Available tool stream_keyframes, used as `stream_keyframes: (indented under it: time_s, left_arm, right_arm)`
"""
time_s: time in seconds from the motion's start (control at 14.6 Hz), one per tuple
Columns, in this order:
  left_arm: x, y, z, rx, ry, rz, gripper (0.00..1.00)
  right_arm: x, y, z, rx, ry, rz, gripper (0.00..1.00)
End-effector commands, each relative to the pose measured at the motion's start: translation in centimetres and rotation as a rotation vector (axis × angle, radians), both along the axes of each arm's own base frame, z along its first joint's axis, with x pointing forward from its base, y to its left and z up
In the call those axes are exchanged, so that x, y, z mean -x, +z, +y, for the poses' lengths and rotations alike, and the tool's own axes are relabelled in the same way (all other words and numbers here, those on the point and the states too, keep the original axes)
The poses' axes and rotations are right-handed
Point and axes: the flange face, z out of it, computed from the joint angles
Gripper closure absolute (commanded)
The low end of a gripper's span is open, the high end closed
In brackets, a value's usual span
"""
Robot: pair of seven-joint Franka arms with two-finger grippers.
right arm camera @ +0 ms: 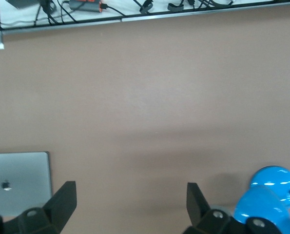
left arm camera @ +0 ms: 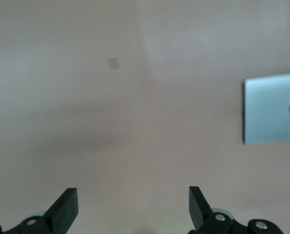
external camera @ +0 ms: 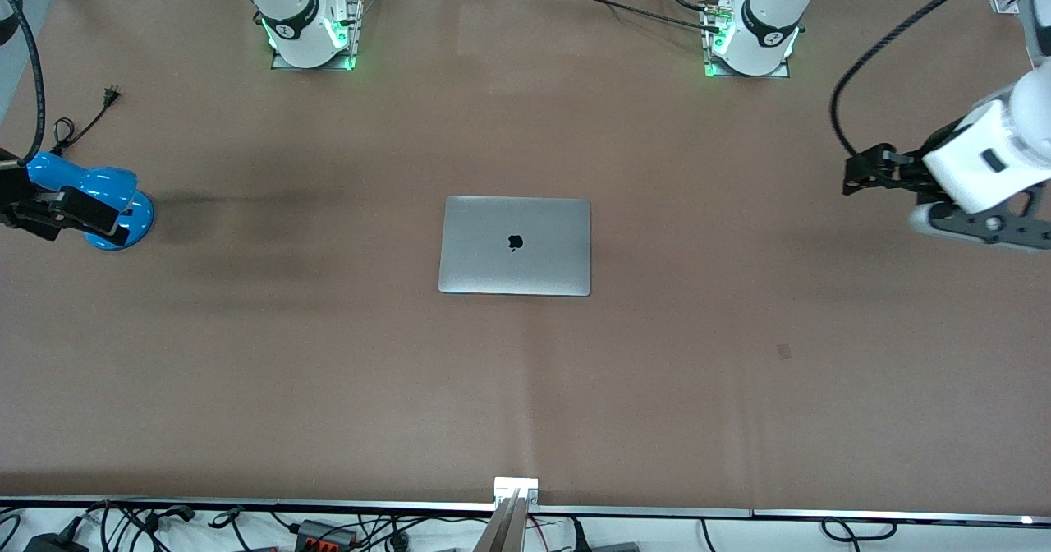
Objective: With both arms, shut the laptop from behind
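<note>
Wide brown desk (external camera: 328,371) fills the front view, and the two white arms stand at their bases along its top edge, green lights glowing at each mount. The left arm (external camera: 998,154) swings in high over its own end of the desk, wrist and black cable in plain sight. The right arm shows only its base (external camera: 300,22) and a dark bit of its hand at its end of the desk.

Dead centre lies the laptop (external camera: 515,246), silver-grey, lid fully down and flat on the desk, dark apple logo (external camera: 515,242) facing up. Nothing touches it; both grippers are well apart from it, one off toward each end.

A glossy blue object (external camera: 107,203) with a round base sits on the desk at the right arm's end, and it shows up again in the right wrist view. Farther from the front camera than that blue piece, a thin black cord with a plug (external camera: 105,98) trails on the desk.

Left gripper (left arm camera: 133,207): fingers spread wide, nothing between them, hanging over bare desk. Right gripper (right arm camera: 131,204): also spread wide and empty, over the desk just beside the blue object.

A small darker patch (external camera: 784,351) marks the desk surface toward the left arm's end.
</note>
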Motion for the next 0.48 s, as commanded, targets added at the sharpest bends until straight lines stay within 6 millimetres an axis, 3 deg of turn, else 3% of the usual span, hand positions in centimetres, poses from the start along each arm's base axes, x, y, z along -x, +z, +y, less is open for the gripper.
stream_keyframes:
  time_s: [0.0, 0.14, 0.27, 0.41]
  left_arm:
    - [1.1, -0.4, 1.3, -0.068, 0.128, -0.054, 0.0]
    - [2.9, -1.2, 1.1, -0.062, 0.131, -0.083, 0.0]
    - [4.4, -1.9, 2.4, 0.024, 0.159, -0.109, 0.0]
    - [5.4, -1.6, 2.6, 0.032, 0.073, -0.119, 0.0]
  right_arm:
    - [0.9, -0.7, -0.3, 0.059, 0.055, 0.028, 0.0]
    - [1.8, -0.6, -0.3, 0.082, 0.059, 0.041, 0.0]
    - [1.9, -0.3, -0.9, 0.077, 0.048, 0.037, 0.0]
    - [2.1, -0.1, -1.0, 0.08, 0.048, 0.035, 0.0]
